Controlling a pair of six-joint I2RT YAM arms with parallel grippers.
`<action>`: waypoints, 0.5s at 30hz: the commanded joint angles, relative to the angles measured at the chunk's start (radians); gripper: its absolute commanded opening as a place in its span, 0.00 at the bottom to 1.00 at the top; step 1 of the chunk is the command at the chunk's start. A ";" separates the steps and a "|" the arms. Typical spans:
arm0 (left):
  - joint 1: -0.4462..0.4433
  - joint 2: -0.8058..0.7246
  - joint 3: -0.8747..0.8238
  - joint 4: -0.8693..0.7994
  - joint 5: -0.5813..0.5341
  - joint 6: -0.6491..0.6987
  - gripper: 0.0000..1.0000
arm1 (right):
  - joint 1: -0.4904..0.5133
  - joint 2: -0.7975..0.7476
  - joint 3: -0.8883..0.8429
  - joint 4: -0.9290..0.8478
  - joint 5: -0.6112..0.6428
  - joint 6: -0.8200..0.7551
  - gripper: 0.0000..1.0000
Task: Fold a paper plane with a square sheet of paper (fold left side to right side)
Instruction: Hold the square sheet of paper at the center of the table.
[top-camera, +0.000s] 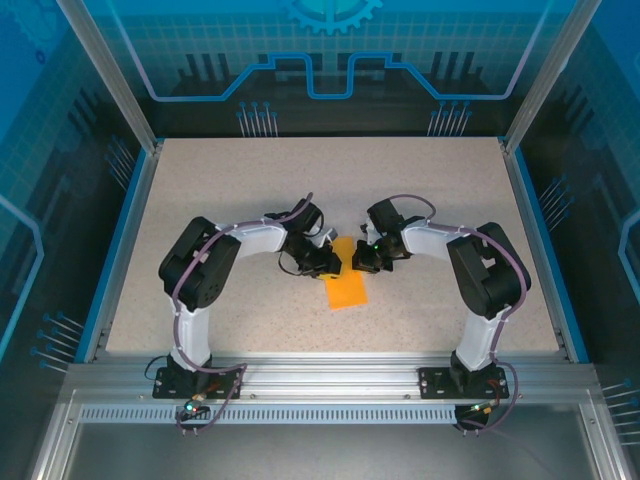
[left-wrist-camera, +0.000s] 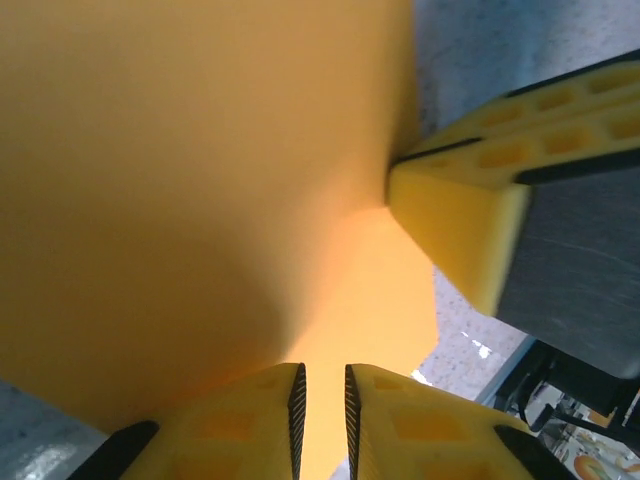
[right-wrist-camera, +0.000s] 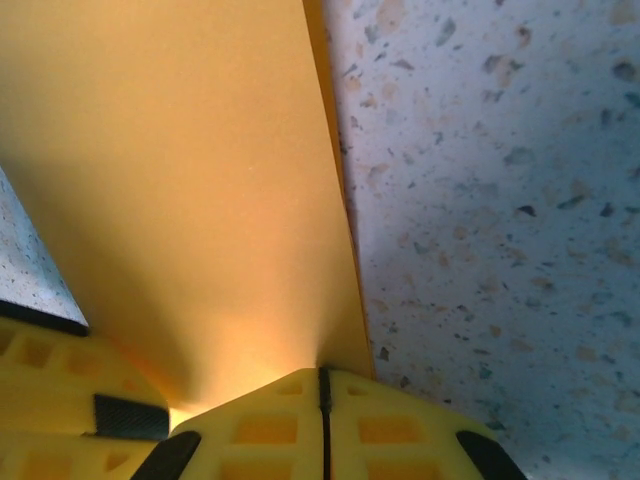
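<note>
The right claw (right-wrist-camera: 322, 385) is clenched on the right edge of the square sheet of paper (top-camera: 346, 288), which is laid at the middle of the table (top-camera: 250, 180); the left claw (left-wrist-camera: 325, 395) is narrowly parted around it, its grip untellable. A fold is judged underway; next, edges must be aligned

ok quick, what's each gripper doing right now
left gripper: narrow gap, orange paper sheet between its fingers; firm grip cannot be told
right gripper: closed on the orange paper sheet
</note>
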 joint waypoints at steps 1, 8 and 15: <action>-0.013 0.015 0.031 -0.031 -0.031 0.037 0.22 | 0.024 0.048 -0.015 -0.091 0.057 -0.019 0.07; -0.019 0.038 0.013 -0.073 -0.077 0.057 0.22 | 0.024 0.048 -0.001 -0.091 0.055 -0.026 0.07; -0.034 0.058 0.005 -0.112 -0.129 0.059 0.22 | 0.023 0.030 0.005 -0.063 0.036 -0.032 0.07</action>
